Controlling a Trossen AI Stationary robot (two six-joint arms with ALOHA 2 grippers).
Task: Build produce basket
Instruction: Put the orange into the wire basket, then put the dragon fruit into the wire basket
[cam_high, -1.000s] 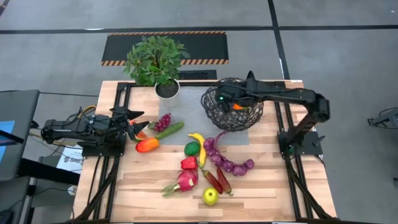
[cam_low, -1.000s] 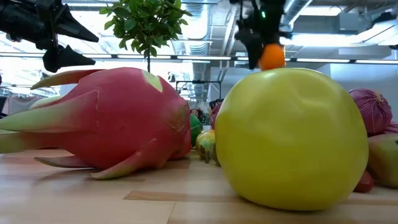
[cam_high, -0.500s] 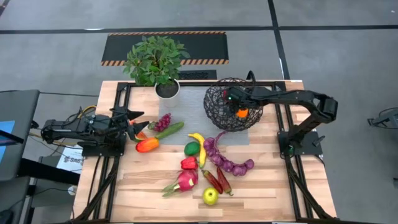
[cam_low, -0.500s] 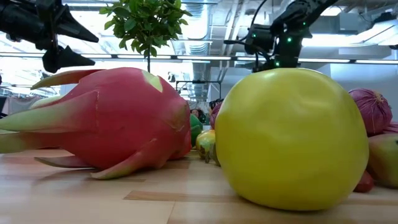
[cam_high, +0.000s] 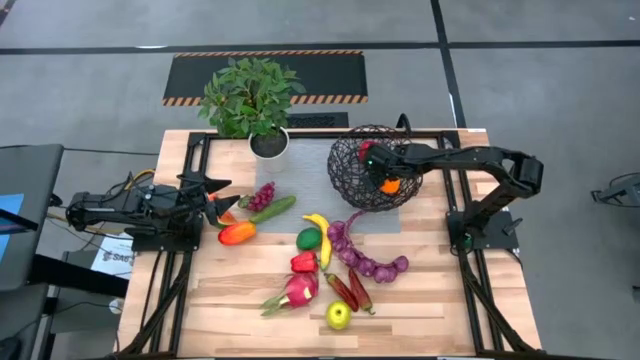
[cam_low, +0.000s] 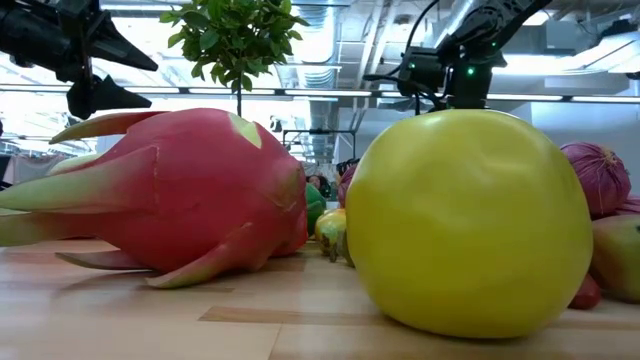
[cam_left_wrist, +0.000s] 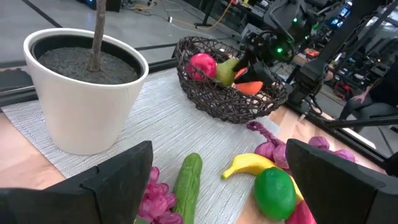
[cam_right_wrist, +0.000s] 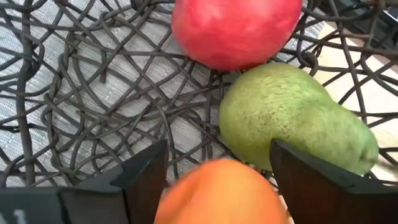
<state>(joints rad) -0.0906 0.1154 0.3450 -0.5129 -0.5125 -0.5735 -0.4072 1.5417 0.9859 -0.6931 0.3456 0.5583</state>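
An orange (cam_right_wrist: 219, 194) is being let go from between the right end effector (cam_high: 385, 183) fingers inside the basket (cam_high: 345, 170), beside the pear (cam_right_wrist: 292, 121).

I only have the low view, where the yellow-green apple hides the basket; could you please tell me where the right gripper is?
Observer: The high view shows the right gripper down inside the wire basket.
Operator: Thank you. Is it holding anything?
Observer: It is just letting go; its wrist view shows its fingers opening around an orange fruit.
Operator: What else lies in the basket?
Observer: A red fruit and a green pear, touching each other on the basket's floor.
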